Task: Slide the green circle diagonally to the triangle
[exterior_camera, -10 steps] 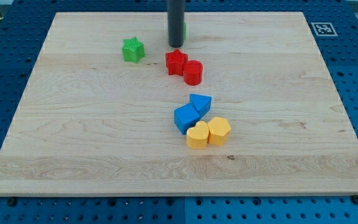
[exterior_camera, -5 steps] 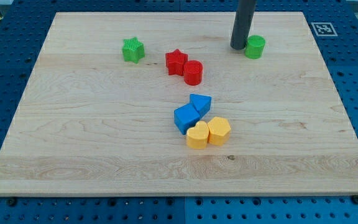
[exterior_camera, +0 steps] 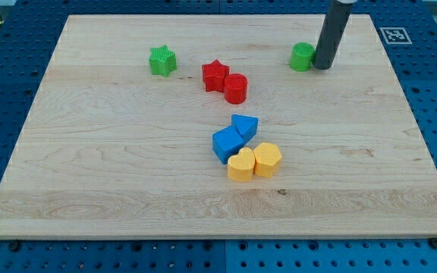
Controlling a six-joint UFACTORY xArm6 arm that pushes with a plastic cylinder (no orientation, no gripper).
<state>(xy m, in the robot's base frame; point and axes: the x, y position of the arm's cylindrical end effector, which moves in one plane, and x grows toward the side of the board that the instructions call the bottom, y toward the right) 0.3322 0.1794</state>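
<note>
Green and round, the green circle (exterior_camera: 303, 57) sits near the view's top, toward the right side of the wooden board (exterior_camera: 89, 167). My tip (exterior_camera: 322, 66) is right next to it, on its right side, and it looks like it is touching the block. The rod has no claw at all, so there is nothing on it that can open or close. It is just a straight dark stick that comes down from the view's top.

The blue triangle (exterior_camera: 244, 124) is well away from the green circle, lower down and more to the left, close to the middle of the board. It touches a blue cube (exterior_camera: 227, 143) just below it on the left. Two yellow blocks sit right under those two. The yellow heart (exterior_camera: 241, 164) is on the left and the yellow hexagon (exterior_camera: 267, 159) is on the right, and they touch each other.

Up higher, a red star (exterior_camera: 215, 75) and a red cylinder (exterior_camera: 236, 88) sit close together, left of the green circle. A green star (exterior_camera: 161, 61) sits by itself further left, near the top.

The board rests on a blue table with holes (exterior_camera: 431, 91). A small black and white marker (exterior_camera: 394, 34) is at the board's top right corner.
</note>
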